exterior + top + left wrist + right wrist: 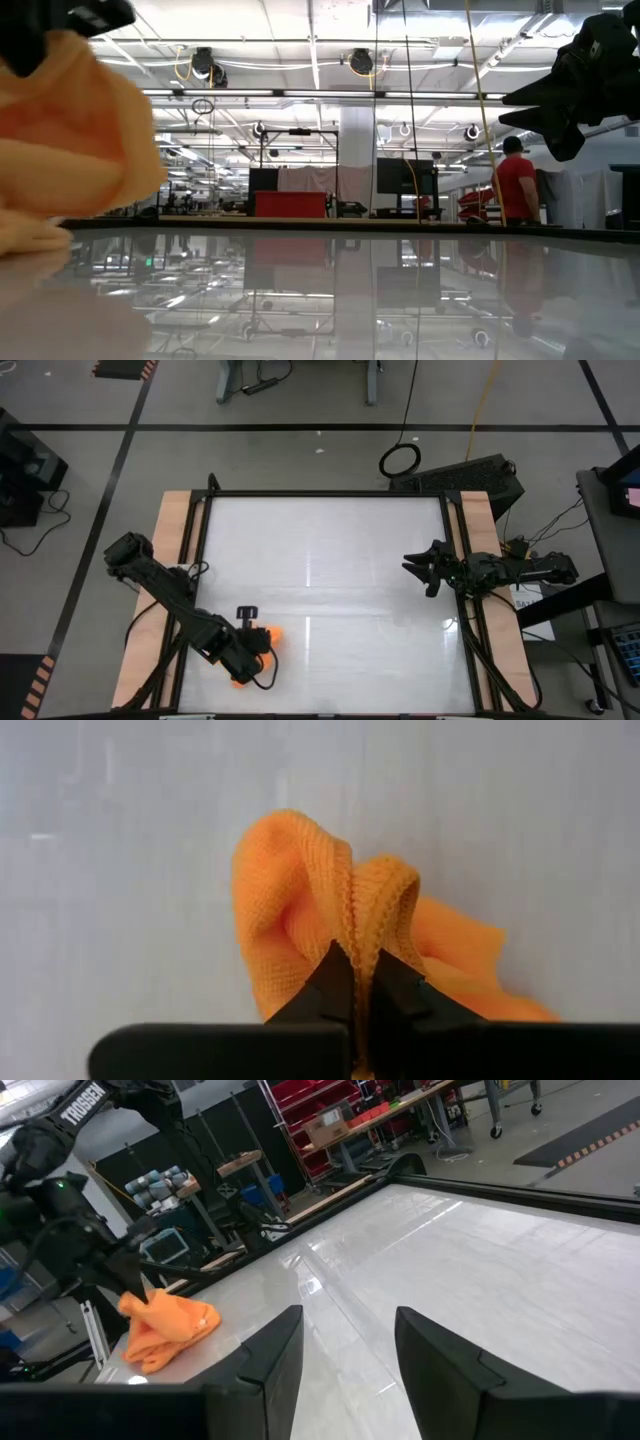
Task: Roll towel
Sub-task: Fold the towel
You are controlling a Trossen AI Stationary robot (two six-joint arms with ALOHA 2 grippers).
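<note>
The towel (268, 635) is lying crumpled near the front-left corner of the white table (330, 550), close to the table's near edge, and nothing about it is looking rolled yet: in the left wrist view it is showing as a loose bunch of orange cloth with 2 hemmed folds standing up side by side and the rest spilling flat behind them. The left gripper (362, 982) is sitting right at the bunch with its 2 fingers (333, 982) pressed together, pinching those raised folds between the tips, so the cloth is gripped but only as a gathered pinch, not along a clean edge. The right wrist view is showing the same thing from across the table, the towel (168, 1327) heaped in a soft mound under the left arm, part of it lifted off the surface. The right gripper (428, 569) is waiting well apart from the towel, hovering over the right side of the table with its fingers (270, 1355) standing apart and nothing between them. Judging by this, the task is sitting at its very beginning: the towel probably needs spreading flat first, then an edge needs turning over and rolling across its width, and all of that rolling work is looking undone.
</note>
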